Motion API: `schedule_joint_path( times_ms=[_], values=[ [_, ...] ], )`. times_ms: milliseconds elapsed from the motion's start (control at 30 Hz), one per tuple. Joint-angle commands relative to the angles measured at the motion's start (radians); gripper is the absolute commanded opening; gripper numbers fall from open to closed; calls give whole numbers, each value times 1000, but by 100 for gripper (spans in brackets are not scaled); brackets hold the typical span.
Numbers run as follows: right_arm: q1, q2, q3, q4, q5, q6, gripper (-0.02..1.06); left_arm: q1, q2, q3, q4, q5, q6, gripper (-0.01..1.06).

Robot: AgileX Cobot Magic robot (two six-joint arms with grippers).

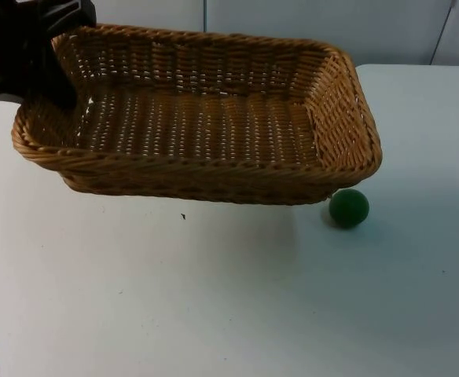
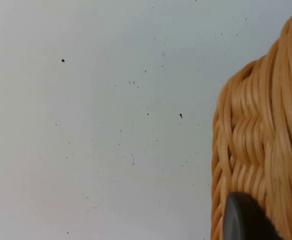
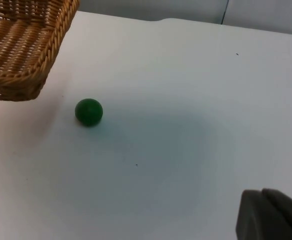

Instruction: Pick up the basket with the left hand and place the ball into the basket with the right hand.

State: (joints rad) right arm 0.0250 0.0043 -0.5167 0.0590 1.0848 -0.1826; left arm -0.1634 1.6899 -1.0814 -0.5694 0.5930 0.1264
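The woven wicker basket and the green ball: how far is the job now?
Done: the woven wicker basket looks lifted off the white table, with the left gripper at its corner. In hand: nothing more; the small green ball lies on the table beside the basket. Left: the right gripper must pick it up and drop it in.

My left gripper [image 1: 53, 75] grips the wicker basket [image 1: 206, 118] at its left rim, basket raised off the white table [image 1: 214, 298]. Green ball [image 1: 348, 208] rests on the table just beside the basket's right corner.
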Motion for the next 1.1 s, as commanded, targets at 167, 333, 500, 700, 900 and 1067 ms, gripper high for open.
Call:
schedule_joint_path(
  times_ms=[167, 333, 500, 700, 900, 1067],
  values=[
    [-64, -4, -3, 4, -11, -2, 0, 0, -15, 1, -22, -21, -5, 0],
    [-66, -4, -3, 4, -11, -2, 0, 0, -15, 1, -22, -21, -5, 0],
    [-64, -4, -3, 4, -11, -2, 0, 0, -15, 1, -22, -21, -5, 0],
    [-64, -4, -3, 4, -11, -2, 0, 0, -15, 1, -22, -21, -5, 0],
    [-64, 50, -3, 1, -11, -2, 0, 0, -15, 1, -22, -24, -5, 0],
    [-64, 261, -11, 36, -32, -2, 0, 0, -15, 1, -22, -24, -5, 0]
  ],
)
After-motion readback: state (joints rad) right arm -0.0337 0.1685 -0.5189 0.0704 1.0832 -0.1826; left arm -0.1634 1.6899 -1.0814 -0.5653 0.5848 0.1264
